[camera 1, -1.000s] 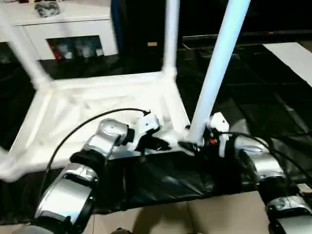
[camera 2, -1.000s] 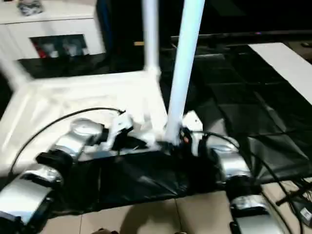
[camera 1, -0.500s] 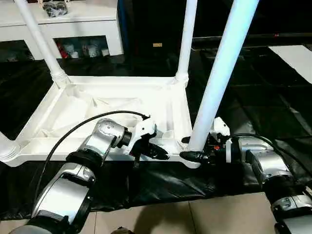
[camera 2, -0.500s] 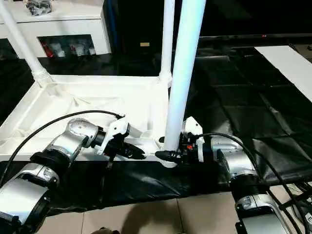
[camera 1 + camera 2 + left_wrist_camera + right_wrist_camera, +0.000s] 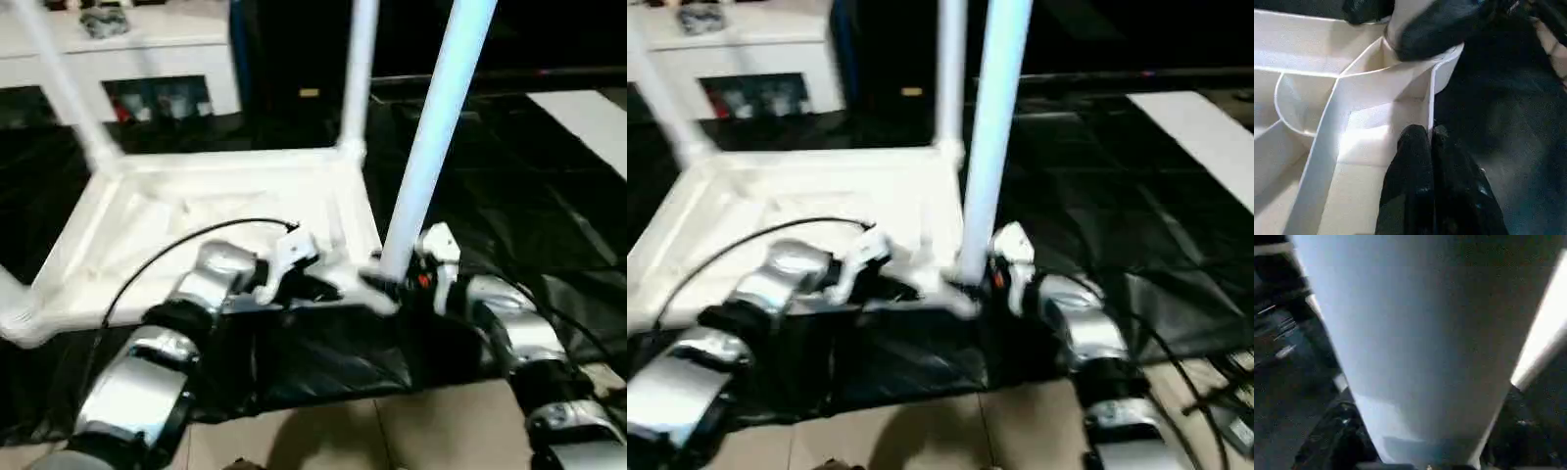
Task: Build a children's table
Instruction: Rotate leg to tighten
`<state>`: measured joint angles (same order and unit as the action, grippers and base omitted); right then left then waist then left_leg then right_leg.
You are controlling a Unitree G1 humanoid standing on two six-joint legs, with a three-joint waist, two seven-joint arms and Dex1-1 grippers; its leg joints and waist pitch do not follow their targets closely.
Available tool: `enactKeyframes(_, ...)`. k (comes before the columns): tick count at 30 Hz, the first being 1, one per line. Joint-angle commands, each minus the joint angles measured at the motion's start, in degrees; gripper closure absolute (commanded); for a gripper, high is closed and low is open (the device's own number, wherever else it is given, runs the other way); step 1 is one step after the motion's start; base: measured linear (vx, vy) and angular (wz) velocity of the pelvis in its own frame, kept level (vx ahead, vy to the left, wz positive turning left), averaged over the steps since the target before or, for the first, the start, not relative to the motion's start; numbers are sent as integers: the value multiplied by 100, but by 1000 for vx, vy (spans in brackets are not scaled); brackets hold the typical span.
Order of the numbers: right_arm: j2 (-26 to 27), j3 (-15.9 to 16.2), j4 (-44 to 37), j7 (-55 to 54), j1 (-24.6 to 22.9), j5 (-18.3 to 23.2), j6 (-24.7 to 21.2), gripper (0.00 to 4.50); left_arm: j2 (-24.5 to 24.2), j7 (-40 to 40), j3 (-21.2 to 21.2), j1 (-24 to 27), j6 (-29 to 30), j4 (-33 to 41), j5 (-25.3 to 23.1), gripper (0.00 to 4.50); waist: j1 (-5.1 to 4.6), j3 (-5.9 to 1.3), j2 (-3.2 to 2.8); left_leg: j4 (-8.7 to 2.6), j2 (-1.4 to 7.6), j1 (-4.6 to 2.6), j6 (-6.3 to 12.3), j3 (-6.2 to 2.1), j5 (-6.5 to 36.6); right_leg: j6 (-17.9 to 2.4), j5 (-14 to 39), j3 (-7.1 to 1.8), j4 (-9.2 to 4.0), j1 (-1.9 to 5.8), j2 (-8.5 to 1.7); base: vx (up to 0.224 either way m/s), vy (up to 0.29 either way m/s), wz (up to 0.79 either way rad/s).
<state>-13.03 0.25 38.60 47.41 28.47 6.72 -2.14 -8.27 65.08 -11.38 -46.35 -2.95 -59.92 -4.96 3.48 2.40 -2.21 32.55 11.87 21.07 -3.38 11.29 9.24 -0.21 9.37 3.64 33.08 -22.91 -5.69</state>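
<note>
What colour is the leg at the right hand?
White, like the tabletop; the leg shows best in the left eye view.

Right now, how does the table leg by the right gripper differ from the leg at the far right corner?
The near leg stands at the tabletop's nearest right corner with the right gripper at its base; the far leg stands free of both grippers. The near leg leans rightward toward its top; the far leg looks closer to upright. Both are white round tubes rising from corners of the upside-down tabletop.

White plastic rectangular table top upside down on black sheet, ribbed underside upward, white tubular legs upright in corner sockets.
</note>
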Motion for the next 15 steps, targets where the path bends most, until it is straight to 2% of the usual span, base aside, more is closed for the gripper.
enactKeyframes(1,462,96,438,-959,40,-150,-423,229,588,-394,28,-232,1,14,150,450,-26,-302,45,-418,90,-105,-24,-94,2138,-955,2540,-134,-502,184,-244,0,0,0)
enactKeyframes(2,595,-9,507,-1344,96,-136,-449,238,681,-613,44,-269,-2,-38,131,450,-69,-301,30,-409,77,-112,-13,-89,2186,-954,2559,-140,-516,171,-240,0,0,0)
enactKeyframes(3,595,-9,507,-1344,96,-136,-449,238,681,-613,44,-269,-2,-38,131,450,-88,-299,38,-409,66,-100,25,-95,2216,-909,2669,-128,-533,182,-241,0,0,0)
enactKeyframes(4,790,-111,564,-1803,167,-154,-435,241,798,-833,52,-302,-48,-93,106,450,-93,-302,30,-403,60,-96,48,-95,2211,-888,2692,-125,-542,185,-241,0,0,0)
enactKeyframes(5,862,-133,565,-2011,190,-194,-436,244,841,-885,72,-310,-47,-107,121,450,-128,-296,26,-406,56,-95,59,-90,2213,-863,2715,-130,-555,159,-233,0,0,0)
enactKeyframes(8,936,-172,499,-2204,186,-232,-302,248,848,-911,87,-303,-76,-99,124,450,-156,-305,29,-405,54,-85,116,-93,2198,-820,2729,-122,-566,171,-228,0,0,0)
enactKeyframes(9,950,-193,474,-2205,178,-221,-218,248,830,-893,93,-291,-102,-94,118,450,-169,-307,76,-408,58,-71,147,-90,2191,-822,2683,-121,-563,177,-221,0,0,0)
enactKeyframes(11,892,-157,416,-2144,141,-270,-144,181,767,-781,75,-252,-176,-64,103,450,-161,-303,54,-408,62,-74,177,-89,2182,-843,2652,-124,-553,170,-225,0,0,0)
enactKeyframes(12,840,-137,393,-2091,118,-290,-118,181,738,-757,74,-241,-190,-68,94,450,-165,-302,77,-412,67,-65,193,-89,2180,-848,2642,-124,-554,177,-226,0,0,0)
enactKeyframes(15,692,-151,306,-1970,65,-293,-114,154,664,-693,41,-224,-249,-82,56,450,-147,-311,72,-405,73,-69,223,-81,2115,-909,2487,-140,-536,176,-230,0,0,0)
